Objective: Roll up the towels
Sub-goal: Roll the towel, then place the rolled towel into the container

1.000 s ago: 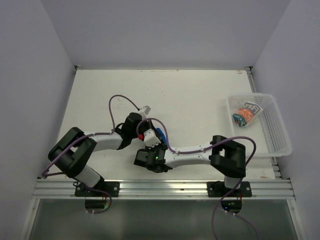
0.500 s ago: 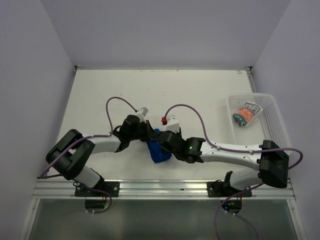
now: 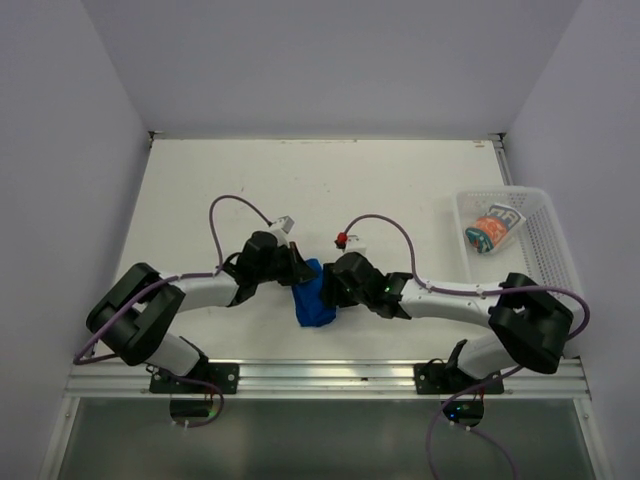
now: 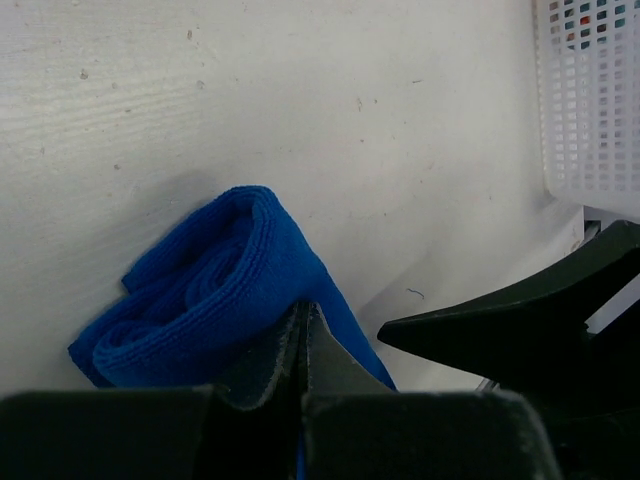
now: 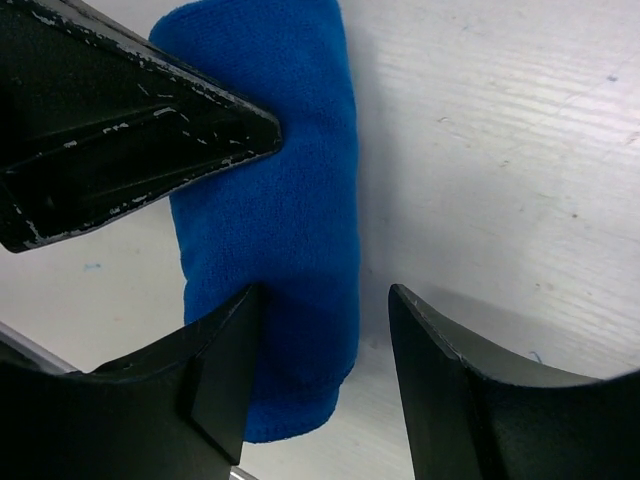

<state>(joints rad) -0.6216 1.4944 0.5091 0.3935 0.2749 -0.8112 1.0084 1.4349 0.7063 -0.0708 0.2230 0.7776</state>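
Right gripper (image 5: 325,295) has swung in, jaws open astride the rolled blue towel (image 5: 280,200) that the shut left gripper (image 4: 305,315) presses against; pickup looks near.

left arm (image 3: 195,289) reaching inward, left tool (image 4: 303,325) pinched, right arm (image 3: 455,298) reaching inward, right tool (image 5: 325,292) spread

No text, label, brand, number or sign is legible in any view. The patterned towel (image 3: 493,231) in the white basket (image 3: 545,250) carries pale block-shaped marks. These marks are too small to read.
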